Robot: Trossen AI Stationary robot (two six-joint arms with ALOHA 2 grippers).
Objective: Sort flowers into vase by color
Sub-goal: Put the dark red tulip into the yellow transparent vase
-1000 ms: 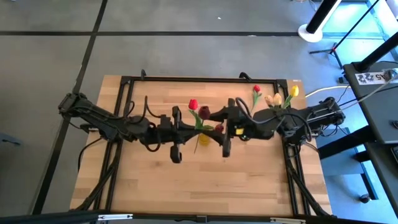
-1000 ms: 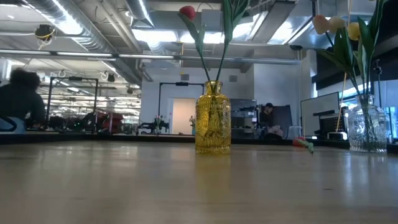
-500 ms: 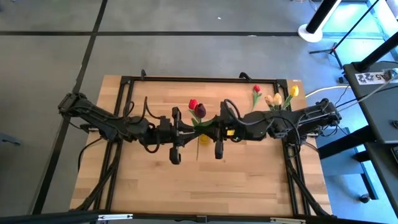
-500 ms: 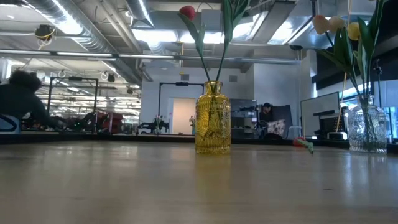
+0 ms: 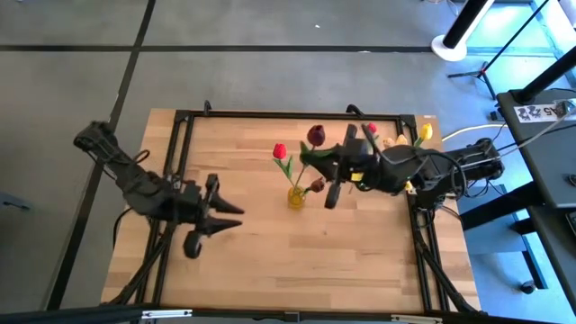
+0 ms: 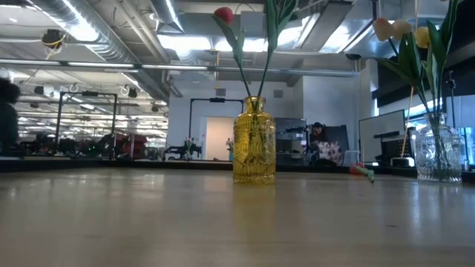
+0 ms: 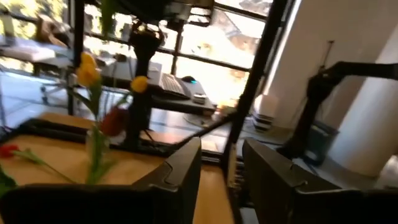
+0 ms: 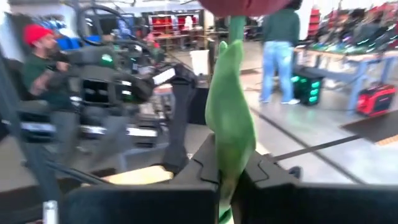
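Observation:
My right gripper (image 5: 310,162) is shut on a dark maroon tulip (image 5: 316,135), just to the far right of the yellow vase (image 5: 295,196). That vase holds a red tulip (image 5: 280,150) and a second stem with a dark head (image 5: 317,185). In the low view the yellow vase (image 6: 254,141) stands on its base with the two stems rising from its neck. A clear vase (image 6: 439,152) at the far right holds cream and yellow tulips (image 5: 400,141). My left gripper (image 5: 227,216) is open over the table's left half, with nothing between its fingers (image 7: 180,177). My right gripper pinches the maroon tulip's green stem and leaf (image 8: 227,163) between its two fingers. The fingers come about level from the table's right and lie across the stem. The dark head (image 8: 245,5) stands well beyond the fingers, and the flower is lifted clear of the table.
A loose red tulip (image 5: 371,129) lies on the table near the far edge, beside the clear vase, also seen in the low view as the red tulip (image 6: 361,170) lying on the table. A black frame (image 5: 270,115) rims the table. Bare wood lies toward the near edge. A person (image 8: 38,59) sits beyond the table.
My left gripper has opened, let go of the maroon tulip, and drawn back toward the table's left and near edges. My right gripper moved in toward the vase and shut on the tulip's stem.

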